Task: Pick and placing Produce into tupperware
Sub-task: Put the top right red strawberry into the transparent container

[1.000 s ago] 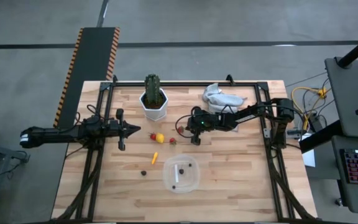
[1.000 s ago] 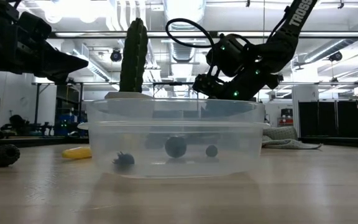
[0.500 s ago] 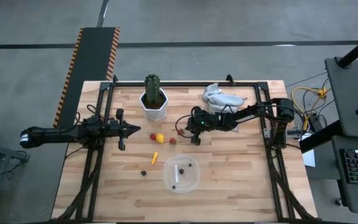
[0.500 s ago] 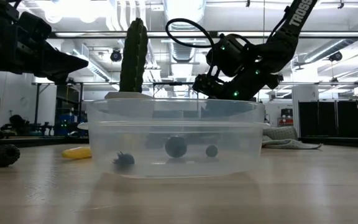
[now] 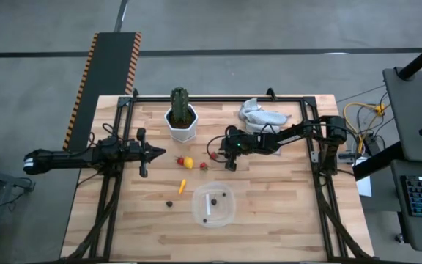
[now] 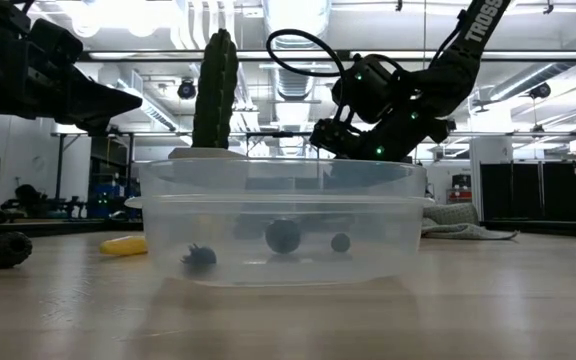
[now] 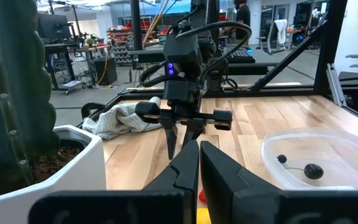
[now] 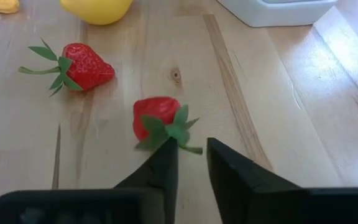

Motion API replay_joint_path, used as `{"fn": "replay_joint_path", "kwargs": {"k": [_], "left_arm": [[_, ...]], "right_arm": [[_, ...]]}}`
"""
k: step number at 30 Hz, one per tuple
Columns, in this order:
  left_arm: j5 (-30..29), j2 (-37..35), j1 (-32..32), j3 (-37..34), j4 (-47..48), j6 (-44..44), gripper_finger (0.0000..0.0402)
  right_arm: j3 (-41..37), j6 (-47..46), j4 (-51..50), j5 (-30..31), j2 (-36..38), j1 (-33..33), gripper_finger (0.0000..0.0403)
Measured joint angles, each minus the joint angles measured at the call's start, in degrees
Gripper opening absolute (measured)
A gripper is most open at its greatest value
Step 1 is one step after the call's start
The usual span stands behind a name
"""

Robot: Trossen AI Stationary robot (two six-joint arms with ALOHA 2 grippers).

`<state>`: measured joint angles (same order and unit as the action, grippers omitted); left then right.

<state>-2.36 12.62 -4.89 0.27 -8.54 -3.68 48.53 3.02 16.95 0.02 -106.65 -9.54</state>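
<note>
My right gripper (image 5: pixel 212 152) hovers over a red strawberry (image 8: pixel 157 118) that lies on the table, fingers pointing down and open by a narrow gap (image 8: pixel 191 155). More produce lies nearby: a second strawberry (image 8: pixel 86 65), a third (image 5: pixel 180 160), a yellow lemon (image 5: pixel 188 162), an orange sliver (image 5: pixel 182 185) and a dark berry (image 5: pixel 170 204). The clear tupperware (image 6: pixel 168 215) stands near the table's near edge with small dark berries (image 6: pixel 283 235) in it. My left gripper (image 5: pixel 160 153) waits shut, left of the lemon.
A green cactus in a white pot (image 5: pixel 182 117) stands toward the far edge, just beyond the produce. A crumpled light cloth (image 5: pixel 262 115) lies at the far right. Black frame rails run along the table's left and right sides.
</note>
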Motion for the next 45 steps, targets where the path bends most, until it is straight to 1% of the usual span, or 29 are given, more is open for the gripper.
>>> {"fn": "replay_joint_path", "kwargs": {"k": [5,10,17,22,26,29,34,35,38,41,45], "left_arm": [[0.0,0.0,0.0,0.0,0.0,0.0,0.0],[0.0,0.0,0.0,0.0,0.0,0.0,0.0],[0.0,0.0,0.0,0.0,0.0,0.0,0.0],[0.0,0.0,0.0,0.0,0.0,0.0,0.0],[0.0,0.0,0.0,0.0,0.0,0.0,0.0],[0.0,0.0,0.0,0.0,0.0,0.0,0.0],[0.0,0.0,0.0,0.0,0.0,0.0,0.0],[0.0,0.0,0.0,0.0,0.0,0.0,0.0],[0.0,0.0,0.0,0.0,0.0,0.0,0.0],[0.0,0.0,0.0,0.0,0.0,0.0,0.0],[0.0,0.0,0.0,0.0,0.0,0.0,0.0]], "right_arm": [[0.0,1.1,0.0,0.0,0.0,0.0,0.0119],[0.0,2.0,0.0,0.0,0.0,0.0,0.0139],[0.0,3.1,0.0,0.0,0.0,0.0,0.0143],[0.0,2.1,0.0,0.0,0.5,-0.2,0.0144],[0.0,-0.7,0.3,0.0,2.5,-0.2,0.0145],[0.0,-0.6,0.5,-0.2,4.4,0.1,0.0152],[0.1,2.3,0.5,-3.4,5.0,2.7,0.0183],[0.1,3.1,0.5,-2.8,5.0,3.4,0.0191],[0.1,5.9,0.5,1.3,5.0,5.1,0.0212],[0.1,7.5,0.8,1.9,4.8,5.5,0.0226],[0.0,11.8,-0.3,2.4,4.1,5.5,0.0232]]}}
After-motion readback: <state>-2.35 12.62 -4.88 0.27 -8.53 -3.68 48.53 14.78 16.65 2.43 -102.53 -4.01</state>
